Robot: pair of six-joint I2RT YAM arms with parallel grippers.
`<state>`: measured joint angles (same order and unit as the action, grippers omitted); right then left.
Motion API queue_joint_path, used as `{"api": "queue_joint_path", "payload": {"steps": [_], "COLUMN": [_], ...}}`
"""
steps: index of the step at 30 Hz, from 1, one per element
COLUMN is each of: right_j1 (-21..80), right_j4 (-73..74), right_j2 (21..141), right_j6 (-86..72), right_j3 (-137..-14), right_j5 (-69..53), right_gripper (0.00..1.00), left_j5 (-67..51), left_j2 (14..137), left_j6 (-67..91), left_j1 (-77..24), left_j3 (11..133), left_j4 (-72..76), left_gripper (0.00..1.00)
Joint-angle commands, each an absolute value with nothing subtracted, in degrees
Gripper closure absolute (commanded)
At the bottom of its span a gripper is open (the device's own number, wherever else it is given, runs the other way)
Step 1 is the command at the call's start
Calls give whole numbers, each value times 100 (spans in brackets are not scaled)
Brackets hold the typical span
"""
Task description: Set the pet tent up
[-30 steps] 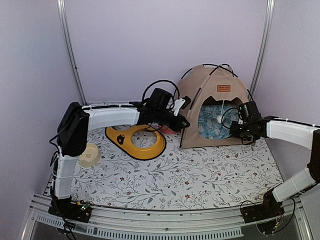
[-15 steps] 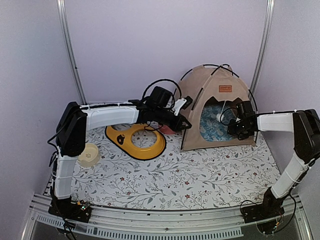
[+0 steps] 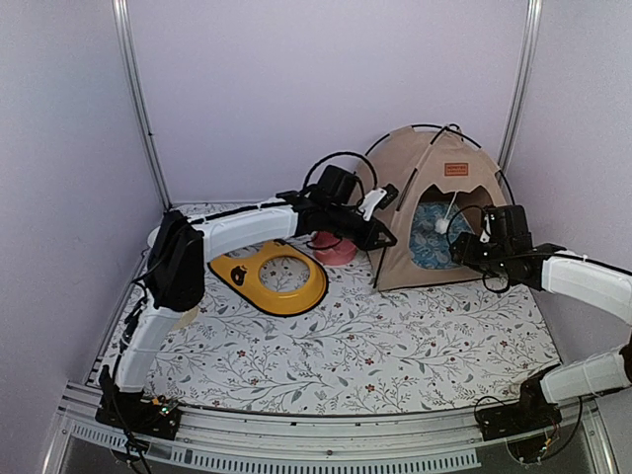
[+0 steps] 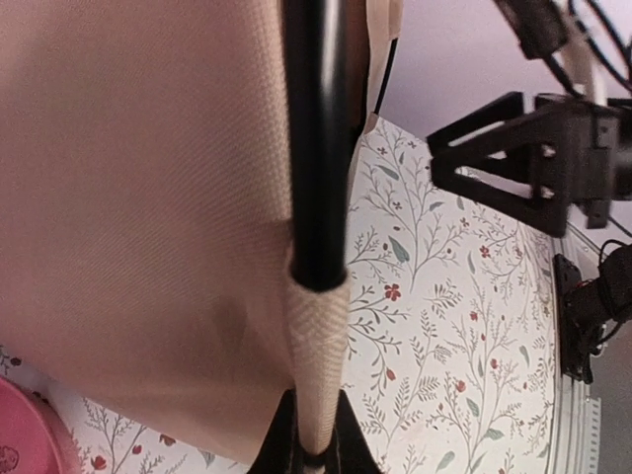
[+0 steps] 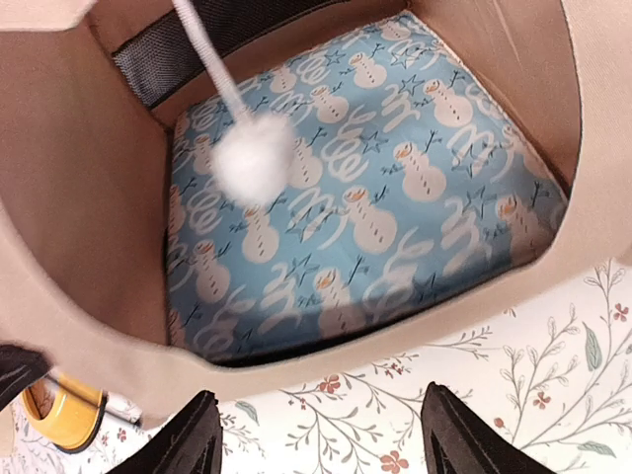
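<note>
The table (image 3: 395, 355) under my arms wears a white cloth printed with leafy sprigs and small red flowers. The pet tent (image 3: 434, 178) stands on it, its doorway straight ahead of my right gripper (image 3: 466, 247). Near my left gripper (image 3: 387, 237), on its left, sits a pink bowl (image 3: 336, 252). Further left, the yellow feeder (image 3: 296, 294) lies flat.

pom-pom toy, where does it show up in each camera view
Top external: the pom-pom hangs in the pet tent doorway, right of centre.
Left wrist: not in it; mostly tent wall, flowered cloth and a black pole.
Right wrist: upper left of centre, over the snowman cushion.
Shared landmark: the tan tent fabric.
</note>
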<state>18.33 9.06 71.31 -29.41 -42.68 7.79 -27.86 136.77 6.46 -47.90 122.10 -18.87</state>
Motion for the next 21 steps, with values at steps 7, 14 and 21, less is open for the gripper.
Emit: {"api": "queue_joint_path", "payload": {"steps": [7, 14, 21], "right_j1": [1821, 2214, 3090], "right_j4": [1147, 734, -27], "right_j2": [6558, 6583, 6537], "right_j6": [-2755, -2524, -2130], "right_j3": [-4372, -4590, -4459], "right_j5": [290, -538, -963], "right_gripper": [20, 1, 1], "left_j5": [-2580, -1823, -1266], "left_j2": [14724, 13606, 11795], "left_j6": [1598, 1548, 1645], "left_j1": [-4871, -4847, -4684], "left_j3": [13590, 12649, 10294], "left_j4": [-1394, -1329, -691], "left_gripper": [72, 29, 16]}}
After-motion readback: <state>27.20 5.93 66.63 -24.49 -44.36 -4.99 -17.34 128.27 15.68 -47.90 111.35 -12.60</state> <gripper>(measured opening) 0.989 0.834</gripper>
